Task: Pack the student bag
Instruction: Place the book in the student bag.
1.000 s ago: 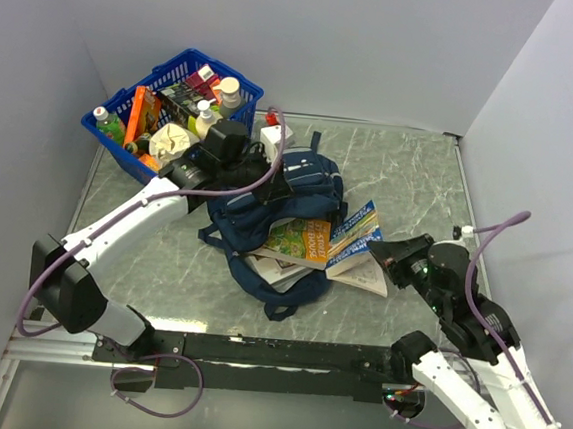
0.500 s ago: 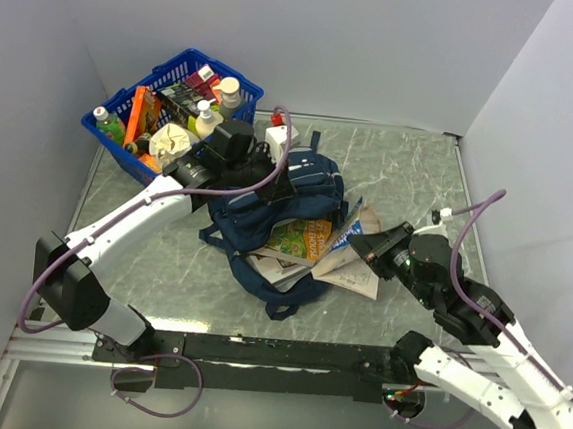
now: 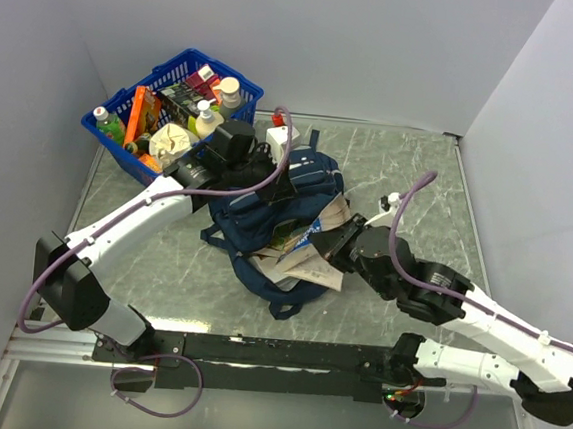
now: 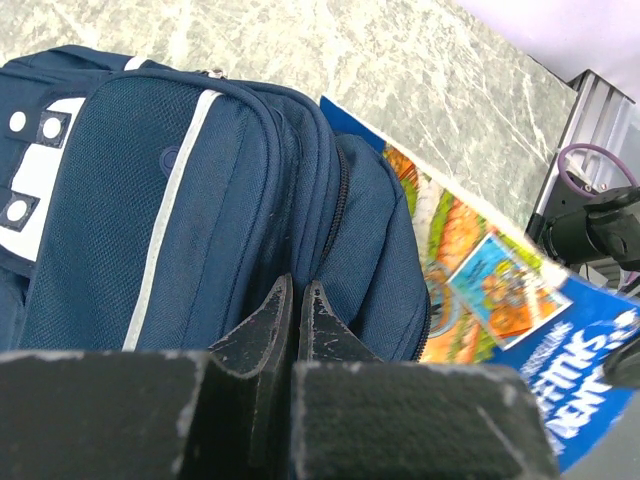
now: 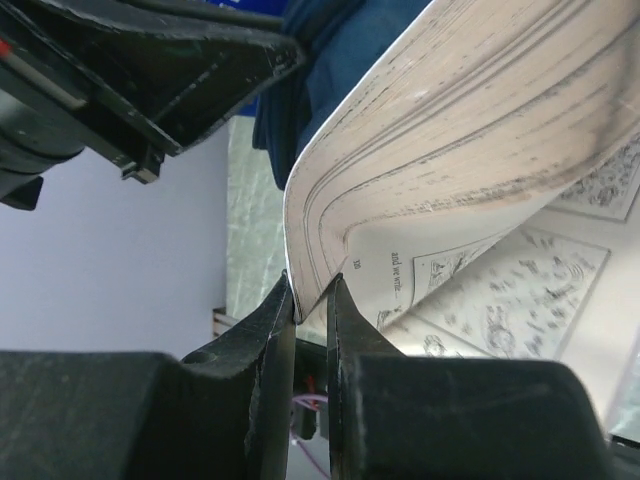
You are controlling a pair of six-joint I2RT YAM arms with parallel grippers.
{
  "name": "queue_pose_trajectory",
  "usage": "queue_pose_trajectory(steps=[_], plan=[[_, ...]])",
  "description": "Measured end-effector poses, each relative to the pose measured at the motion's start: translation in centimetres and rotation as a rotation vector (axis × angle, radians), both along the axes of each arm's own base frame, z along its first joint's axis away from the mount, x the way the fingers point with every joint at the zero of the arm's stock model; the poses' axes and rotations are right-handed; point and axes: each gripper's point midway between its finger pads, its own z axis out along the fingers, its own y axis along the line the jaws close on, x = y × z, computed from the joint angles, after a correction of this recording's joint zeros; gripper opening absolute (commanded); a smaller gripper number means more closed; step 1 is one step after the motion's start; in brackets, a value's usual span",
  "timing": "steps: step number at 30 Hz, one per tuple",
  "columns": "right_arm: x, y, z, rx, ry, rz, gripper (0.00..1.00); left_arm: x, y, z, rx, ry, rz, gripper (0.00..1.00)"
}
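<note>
The student bag (image 3: 257, 212), navy blue, lies at the table's middle with its mouth open toward the right. My left gripper (image 3: 287, 184) is shut on the fabric at the bag's opening edge; in the left wrist view its fingers (image 4: 297, 305) pinch a navy fold of the bag (image 4: 180, 220). My right gripper (image 3: 326, 240) is shut on a corner of a thick book (image 3: 303, 256) whose pages bend upward at the bag's mouth. In the right wrist view the jaws (image 5: 310, 298) clamp the curled page block (image 5: 470, 140). A colourful book cover (image 4: 490, 300) lies partly inside the bag.
A blue plastic basket (image 3: 239, 88) full of bottles and packets stands at the back left. A small white box (image 3: 274, 133) sits on the left arm's wrist. Grey walls close in on the left, back and right sides. The right arm's black wrist (image 5: 150, 70) shows close above the book.
My right gripper has moved left with the book, pushing the books from beside the bag into its mouth; the pages now curl up. The left gripper has kept its hold.
</note>
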Motion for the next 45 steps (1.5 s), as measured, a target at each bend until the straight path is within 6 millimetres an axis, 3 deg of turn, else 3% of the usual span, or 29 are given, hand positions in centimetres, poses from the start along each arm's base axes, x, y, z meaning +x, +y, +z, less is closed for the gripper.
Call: queue_pose_trajectory(steps=[5,11,15,18,19,21,26,29,32,33,36,37,40,45], plan=[[-0.4,1.0,-2.1,0.037,0.020,0.028,0.00,-0.1,0.1,0.3,0.003,0.003,-0.001,0.01],[-1.4,2.3,-8.4,0.042,0.098,0.125,0.00,-0.4,0.3,0.7,0.014,0.017,-0.001,0.01],[-0.5,1.9,-10.1,0.041,0.142,0.130,0.00,-0.7,0.5,0.9,0.020,0.028,-0.005,0.01],[0.7,2.6,-10.9,0.037,0.160,0.156,0.26,-0.8,0.6,1.2,0.023,0.032,-0.004,0.01],[0.9,3.1,-11.3,0.033,0.168,0.180,0.40,-0.8,0.7,1.3,0.024,0.033,-0.003,0.01],[1.1,4.1,-12.2,0.003,0.199,0.242,0.52,-0.9,0.8,1.3,0.030,0.040,-0.002,0.01],[0.3,6.2,-15.3,-0.127,0.278,0.423,0.61,-1.2,1.1,1.2,0.041,0.045,-0.004,0.01],[-0.2,4.9,-15.6,-0.184,0.253,0.457,0.61,-1.4,1.3,1.4,0.043,0.040,-0.007,0.01],[-0.8,2.0,-14.7,-0.205,0.183,0.433,0.54,-1.5,1.4,1.4,0.050,0.030,-0.013,0.01],[-0.7,0.7,-14.1,-0.208,0.149,0.402,0.39,-1.5,1.5,1.4,0.052,0.027,-0.014,0.01],[0.3,-2.9,-12.2,-0.198,0.053,0.281,0.08,-1.6,1.6,1.3,0.059,0.025,-0.018,0.01],[0.8,-4.1,-11.9,-0.204,0.032,0.229,0.03,-1.7,1.6,1.3,0.061,0.024,-0.020,0.01],[2.5,-7.3,-11.6,-0.232,0.007,0.078,0.00,-1.9,1.9,1.2,0.070,0.026,-0.024,0.01],[5.7,-10.6,-14.1,-0.357,0.060,-0.086,0.00,-2.4,2.1,1.2,0.080,0.036,-0.030,0.01]])
